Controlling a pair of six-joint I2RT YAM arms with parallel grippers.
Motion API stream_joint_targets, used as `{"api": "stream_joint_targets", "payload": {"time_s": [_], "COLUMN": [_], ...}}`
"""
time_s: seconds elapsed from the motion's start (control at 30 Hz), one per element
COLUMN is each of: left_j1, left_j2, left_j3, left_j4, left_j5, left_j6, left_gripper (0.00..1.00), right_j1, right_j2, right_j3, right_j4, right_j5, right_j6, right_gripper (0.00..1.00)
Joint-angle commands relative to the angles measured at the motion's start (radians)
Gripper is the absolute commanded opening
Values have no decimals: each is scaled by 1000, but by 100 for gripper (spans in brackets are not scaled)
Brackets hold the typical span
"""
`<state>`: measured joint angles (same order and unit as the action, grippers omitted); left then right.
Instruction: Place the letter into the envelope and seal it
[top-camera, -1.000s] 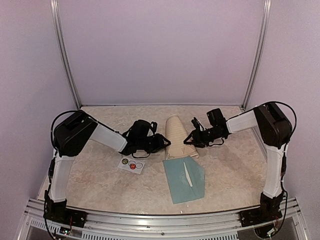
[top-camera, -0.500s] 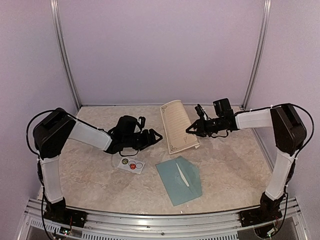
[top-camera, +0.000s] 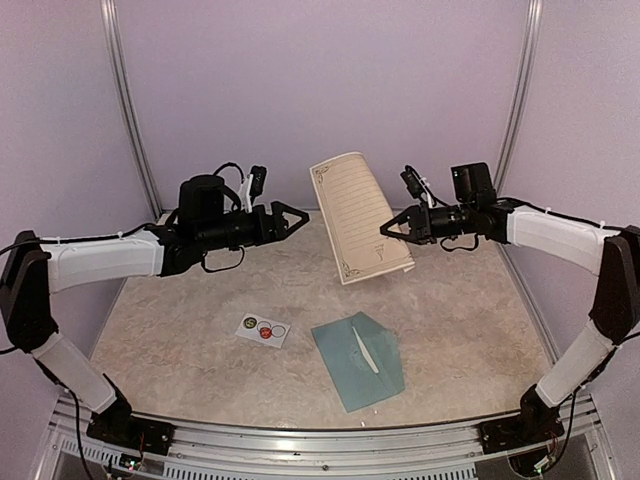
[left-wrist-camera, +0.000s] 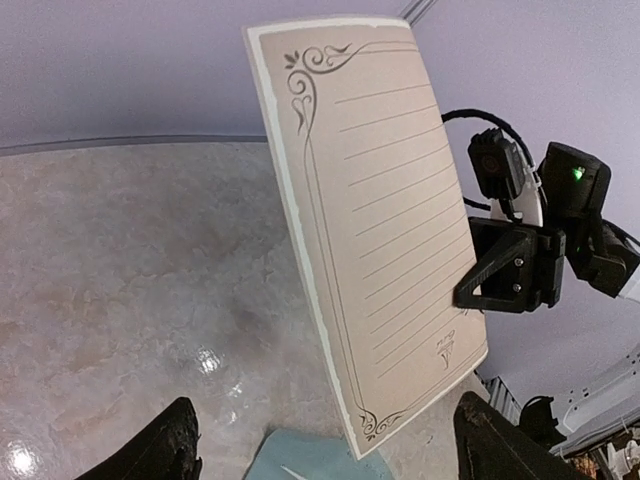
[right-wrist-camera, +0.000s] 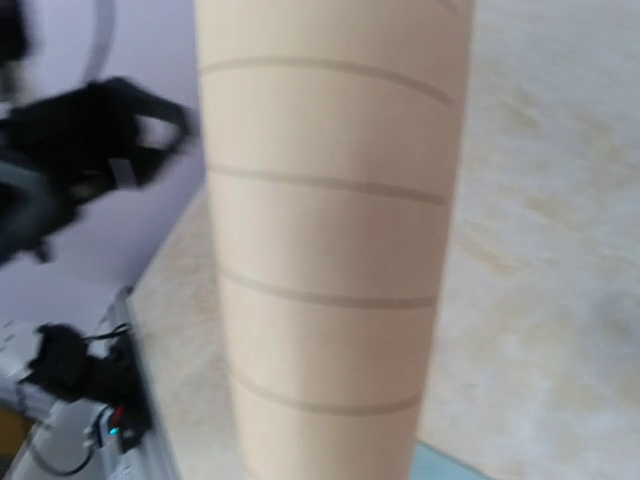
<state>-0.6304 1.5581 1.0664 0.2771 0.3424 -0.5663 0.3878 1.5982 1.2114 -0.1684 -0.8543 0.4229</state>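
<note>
Now right gripper (top-camera: 388, 229) pinched on right edge of letter (top-camera: 360, 215), sheet up in air, middle of frame (lined face showing). Then left gripper (top-camera: 292, 221) wide apart, left of sheet, not touching. Teal envelope (top-camera: 365, 365) flat on table (top-camera: 180, 300), lower middle.

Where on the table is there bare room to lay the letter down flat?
The table is bare left of the sticker card, right of the envelope, and across the back below the raised letter. It is crowded at front centre, where card and envelope lie close.

Matt cream paper letter (top-camera: 360, 218), matt teal paper envelope (top-camera: 350, 375), glossy marbled tabletop (top-camera: 460, 300).
</note>
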Motion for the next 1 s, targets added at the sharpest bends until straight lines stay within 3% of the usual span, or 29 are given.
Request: {"api": "stream_joint_targets", "payload": {"time_s": [0.0,0.17,0.23,0.37,0.47,0.53,0.63,0.7,0.77,0.97], "left_j1": [-46,-116,-128,-131,-135,-137,-148,-167,-206,-304], "left_j2": [-8,12,13,16,13,9,-8,-31,-67,-139], "left_j3": [12,55,43,7,-17,-29,-57,-74,-94,-116], "left_j4": [-36,11,67,173,239,266,312,340,362,443], "left_j5": [91,132,149,174,172,161,107,41,-85,-318], "left_j6": [7,-5,-30,-97,-131,-141,-138,-118,-76,47], "left_gripper": [84,85,80,51,15,0,0,0,0,0], "right_j1": [46,75,82,90,92,91,90,91,92,104], "right_j2": [-82,-121,-130,-150,-170,-194,-241,-283,-330,-441], "right_j3": [-43,-61,-67,-92,-122,-146,-206,-273,-344,-562], "right_j4": [23,80,91,134,166,204,295,358,416,712], "right_j5": [-99,-123,-124,-126,-118,-86,-20,79,207,297], "right_j6": [-2,26,33,57,80,102,174,244,332,564], "right_gripper": [19,20,20,20,22,35,67,80,87,95]}}
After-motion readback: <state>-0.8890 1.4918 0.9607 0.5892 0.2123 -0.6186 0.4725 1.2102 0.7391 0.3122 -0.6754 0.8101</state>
